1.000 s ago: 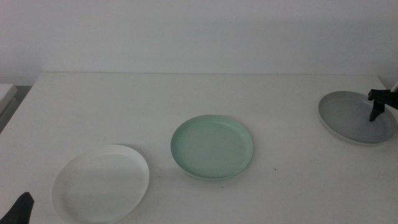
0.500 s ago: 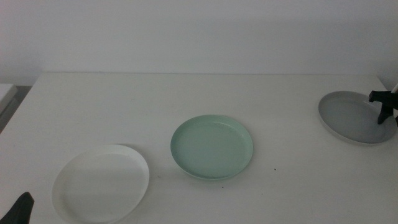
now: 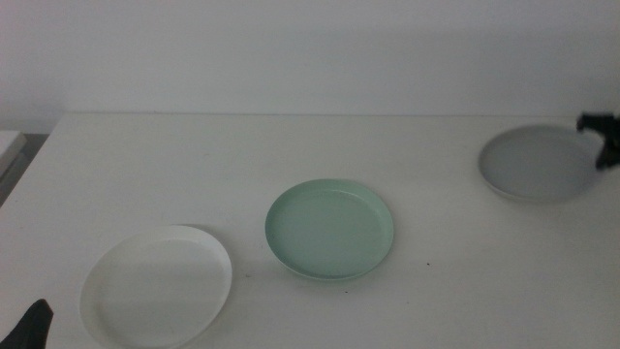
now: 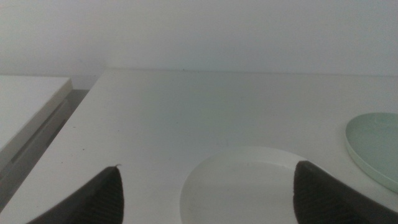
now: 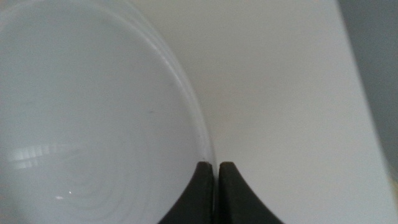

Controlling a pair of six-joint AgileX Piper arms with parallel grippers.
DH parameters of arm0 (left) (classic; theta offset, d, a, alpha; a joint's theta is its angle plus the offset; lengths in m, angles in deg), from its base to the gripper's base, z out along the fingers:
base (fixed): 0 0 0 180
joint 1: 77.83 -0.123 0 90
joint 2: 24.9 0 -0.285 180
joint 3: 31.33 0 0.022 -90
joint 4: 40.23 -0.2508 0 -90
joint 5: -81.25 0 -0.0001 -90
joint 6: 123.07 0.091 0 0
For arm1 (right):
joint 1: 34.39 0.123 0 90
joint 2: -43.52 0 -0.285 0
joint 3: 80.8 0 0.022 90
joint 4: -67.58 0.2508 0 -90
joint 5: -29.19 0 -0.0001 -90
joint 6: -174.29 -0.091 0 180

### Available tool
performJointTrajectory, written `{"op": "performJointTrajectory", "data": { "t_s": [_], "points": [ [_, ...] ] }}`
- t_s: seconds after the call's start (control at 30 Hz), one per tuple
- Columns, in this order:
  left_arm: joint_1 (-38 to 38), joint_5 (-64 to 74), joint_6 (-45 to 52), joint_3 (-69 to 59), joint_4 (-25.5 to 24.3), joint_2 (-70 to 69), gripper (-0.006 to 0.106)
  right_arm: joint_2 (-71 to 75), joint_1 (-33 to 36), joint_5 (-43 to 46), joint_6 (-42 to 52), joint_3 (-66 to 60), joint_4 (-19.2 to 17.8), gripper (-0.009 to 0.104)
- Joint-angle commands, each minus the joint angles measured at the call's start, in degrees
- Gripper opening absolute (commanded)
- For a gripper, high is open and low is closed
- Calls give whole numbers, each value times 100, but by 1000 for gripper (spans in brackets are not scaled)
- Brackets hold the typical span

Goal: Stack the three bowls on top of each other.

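- At the far right of the counter (image 3: 194, 165), the right pincer (image 3: 605, 150) is closed on the rim of the grey-blue bowl (image 3: 535, 165); the wrist view shows its jaws pinched together over the rim's edge.
- At the near left corner, the left pincer (image 4: 205, 193) waits with jaws spread wide and empty, just before the white bowl (image 3: 157, 286).
- Advice for the step in hand: keep the grip firm, hold the dish level, carry it clear of the counter, and centre it over the mint green bowl (image 3: 329, 230) before release.
- Count: three bowls, one of each colour, all apart, none stacked; two pincers.
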Motion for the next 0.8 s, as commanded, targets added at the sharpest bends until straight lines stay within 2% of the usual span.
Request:
{"op": "performJointTrajectory", "data": {
  "t_s": [0.0, 0.07, 0.27, 0.47, 0.6, 0.77],
  "points": [
    [43, -98, -9, 1, -7, -20, 94, 520, 229, -16, 209, 13, 485, -3],
    [43, -98, -9, 1, -7, -20, 94, 834, 503, -16, 310, 13, 838, -3],
    [43, -98, -9, 1, -7, -20, 94, 1101, 1549, -270, 453, 13, 1401, -3],
    [43, -98, -9, 1, -7, -20, 94, 959, 2724, -368, 580, 13, 1213, -3],
    [43, -98, -9, 1, -7, -20, 94, 798, 3167, -415, 642, 13, 1202, -3],
    [43, -98, -9, 1, -7, -20, 94, 560, 3395, -415, 619, 13, 1215, -3]
  ]
}}
